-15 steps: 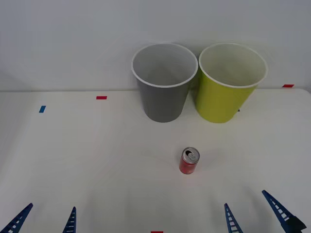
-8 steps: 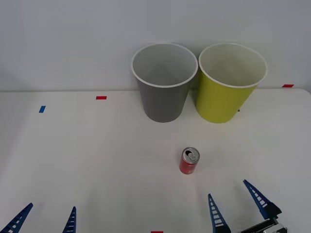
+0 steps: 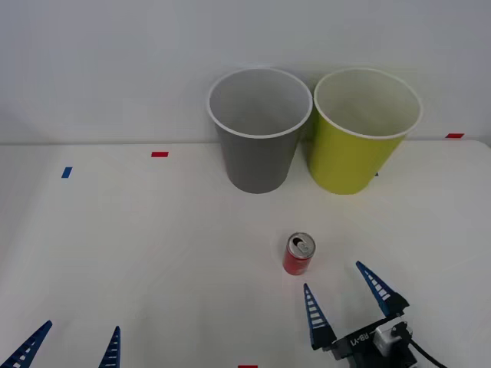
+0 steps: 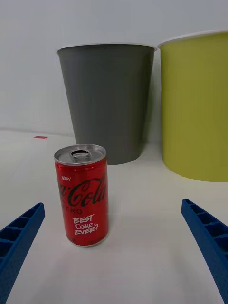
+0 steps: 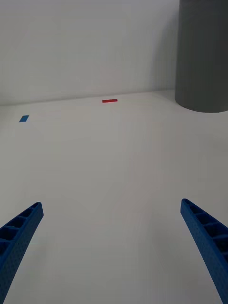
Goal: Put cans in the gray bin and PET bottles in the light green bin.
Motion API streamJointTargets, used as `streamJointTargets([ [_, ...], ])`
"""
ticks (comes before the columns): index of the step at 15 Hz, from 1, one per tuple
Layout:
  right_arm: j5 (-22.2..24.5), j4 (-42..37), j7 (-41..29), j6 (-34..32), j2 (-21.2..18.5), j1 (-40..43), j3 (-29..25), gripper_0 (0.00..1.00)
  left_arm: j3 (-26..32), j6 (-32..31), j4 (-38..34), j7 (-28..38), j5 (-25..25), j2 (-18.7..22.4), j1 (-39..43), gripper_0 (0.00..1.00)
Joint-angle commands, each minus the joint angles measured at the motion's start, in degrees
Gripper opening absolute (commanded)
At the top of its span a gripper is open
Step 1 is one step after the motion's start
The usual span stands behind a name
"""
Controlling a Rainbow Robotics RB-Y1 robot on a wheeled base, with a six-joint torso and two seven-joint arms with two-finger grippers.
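Approach to the can is the step in hand. The right end effector (image 3: pixel 344 300) hovers low over the counter (image 3: pixel 153 245) with its two blue ribbed fingers (image 3: pixel 312 310) spread wide and holding nothing. The red Coca-Cola can (image 3: pixel 298 254) stands upright just ahead of this end effector and offset toward its left finger, apart from both fingers.

Procedure for a sound grasp:

1. Shift the right end effector toward its left until the can sits midway between the fingers. In the right wrist view the can (image 4: pixel 81 194) lies well off centre, nearer one finger (image 4: pixel 19 237) than the other.
2. Advance level, keeping the fingers clear of the can wall until the body of the can lies between the ribbed faces.
3. Close at mid-height of the can. A grip near the silver top is likely to tip it; a thin can wall probably dents under excess force.
4. Lift straight up before travelling.

Destination: the gray bin (image 3: pixel 259 130) stands beyond the can, ahead of the end effector, with the light green bin (image 3: pixel 364 130) just beside it on the right. Both rims stand far taller than the can, so the lift must clear the white rim.

The left end effector (image 3: pixel 73 345) is parked, fingers wide apart and empty.
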Motion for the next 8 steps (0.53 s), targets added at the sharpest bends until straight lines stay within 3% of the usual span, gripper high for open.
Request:
streamJointTargets([
  [1,0.1,0.0,0.7,3.0,1.3,-1.7,0.6,1.0,0.0,0.0,0.0,0.0,0.0,0.0,0.0,1.0],
  [8,-1.2,0.1,1.4,9.9,2.2,-6.7,1.6,1.0,0.0,0.0,0.0,0.0,0.0,0.0,0.0,1.0],
])
